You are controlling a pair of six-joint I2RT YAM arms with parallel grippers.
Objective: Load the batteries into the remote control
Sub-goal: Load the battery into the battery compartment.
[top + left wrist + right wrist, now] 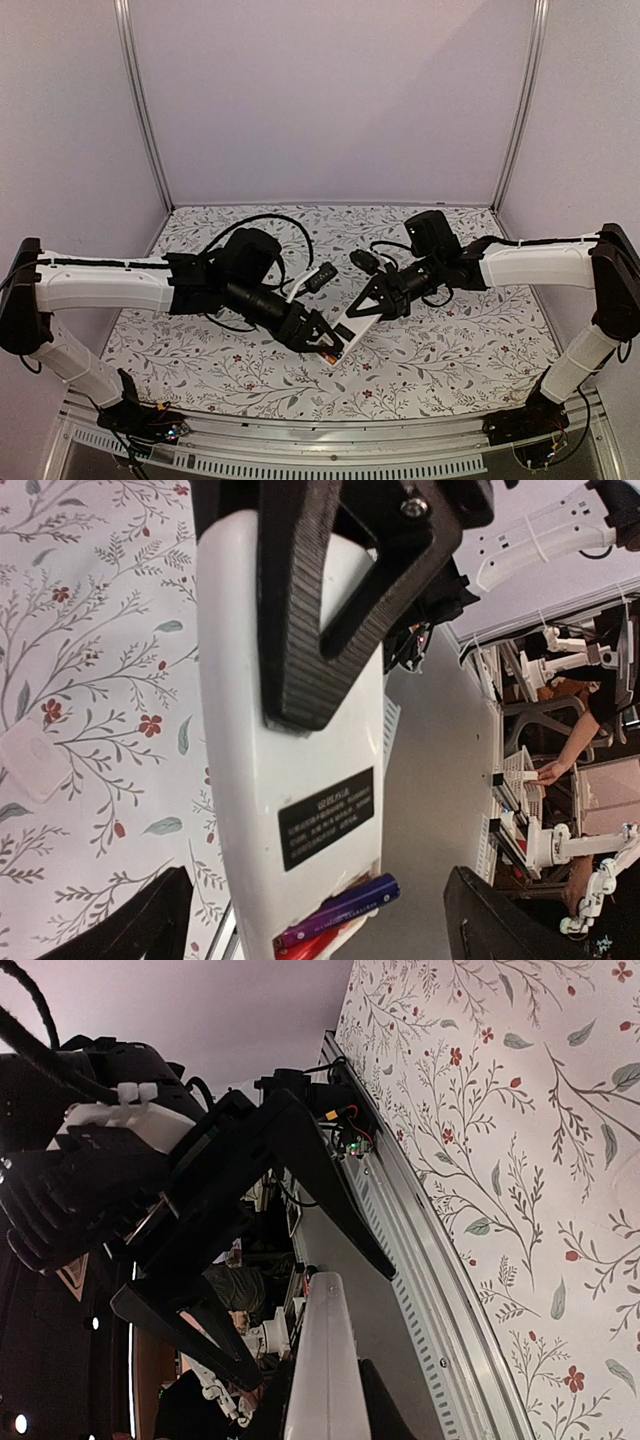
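Note:
My right gripper [375, 305] is shut on the remote control [358, 322] and holds it tilted above the table's middle. In the left wrist view the remote control [290, 730] shows its white back with a black label, one ribbed right finger [300, 610] pressed across it. At its open lower end a purple battery [345, 908] sticks out crookedly, with a red battery [305, 948] under it. My left gripper [320, 915] is open, its fingers well apart on either side of that end. The right wrist view shows the remote control [325, 1360] edge-on between the right gripper's [325, 1405] fingers.
A small white rounded plate [35, 763] lies on the flowered tablecloth [450, 350] to the left of the remote. The metal rail of the table's near edge [330, 440] runs well in front of both grippers. Both arms meet over the middle of the cloth.

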